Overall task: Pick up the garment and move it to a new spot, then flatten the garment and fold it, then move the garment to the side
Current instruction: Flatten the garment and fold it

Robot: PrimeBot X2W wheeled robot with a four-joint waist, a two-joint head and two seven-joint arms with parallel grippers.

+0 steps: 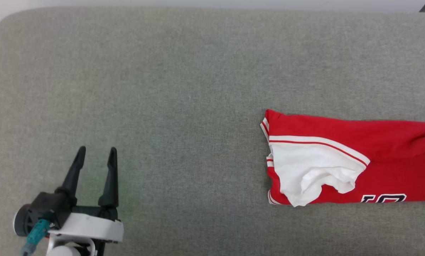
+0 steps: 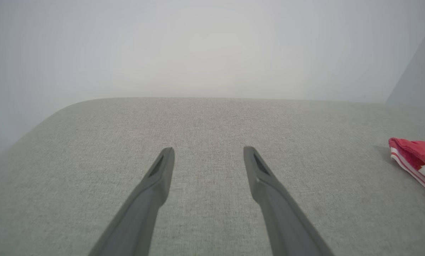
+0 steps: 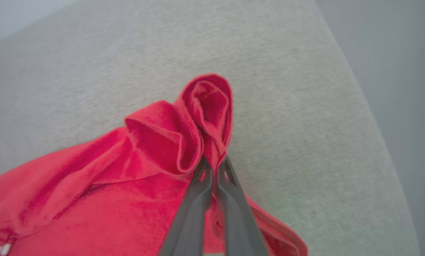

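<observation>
Garment [image 1: 351, 158]: lies on the grey fabric surface [image 1: 184, 89] at the right of the head view and runs off that view's right edge. It is folded into a long red band. A white sleeve [image 1: 312, 170] lies on top near the band's left end, rumpled at the cuff. White-and-red striped trim runs along the sleeve seam and the left end. Part of some black, white-outlined lettering [image 1: 383, 198] shows at the near edge but is not legible.

Right claw [image 3: 215, 161]: jaws closed on a bunched fold of the red cloth. In the right wrist view the pinched fabric gathers into a rolled loop just past the fingertips. The rest of the garment [image 3: 91, 192] spreads toward that view's lower left. The pinched part is clear of the surface.

Left claw [image 1: 97, 149]: at the lower left of the head view, jaws wide, over the surface and well apart from the garment. The left wrist view confirms the spread of the left claw [image 2: 209, 151] and shows the striped end of the garment [image 2: 417, 160] at its right edge.
</observation>
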